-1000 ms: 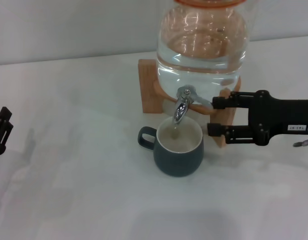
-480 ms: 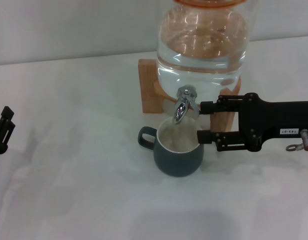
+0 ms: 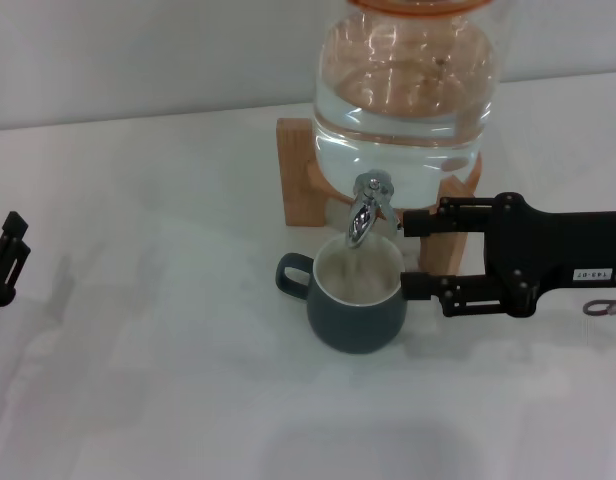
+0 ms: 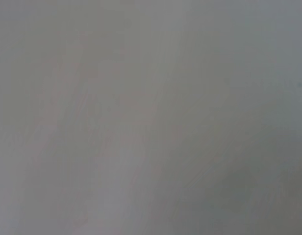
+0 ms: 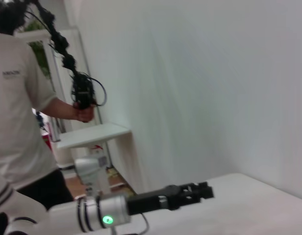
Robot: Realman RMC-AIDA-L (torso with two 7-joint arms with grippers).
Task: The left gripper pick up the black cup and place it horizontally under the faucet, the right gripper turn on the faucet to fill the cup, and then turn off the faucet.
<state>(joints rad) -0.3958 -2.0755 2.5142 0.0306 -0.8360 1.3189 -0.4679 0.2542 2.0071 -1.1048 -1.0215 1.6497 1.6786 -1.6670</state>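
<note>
Black cup (image 3: 356,302) stands upright on the white counter (image 3: 188,400), nearest of the task items, directly below the faucet (image 3: 365,207) spout; loop handle points away from the right pincer, cream inside visible with what looks like liquid in it, level hard to judge. Right pincer (image 3: 402,254) comes in from the cup's right side, black body with small white label, two long fingers (image 3: 433,285) spread apart: lower finger tip just beside the cup's rim on its right, upper finger tip just beside the faucet, close to the lever on the chrome tap; contact with either cannot be told. It has hold of nothing visible between the fingers. Faucet sits just behind and above the cup, chrome, spout pointing down over the cup mouth; flow of water not clear enough to tell. Faucet is fixed to the clear glass water jar (image 3: 408,80), which holds water and rests on a wooden stand (image 3: 298,175) behind the cup. Left pincer (image 3: 4,262) is parked well apart from the cup, far off to the cup's left at the counter edge; only black claw tips show in head view, and the right wrist view shows it farther off on its silver-grey arm with green light (image 5: 190,193), claw looking partly open and empty. Left wrist view shows plain grey surface only.
</note>
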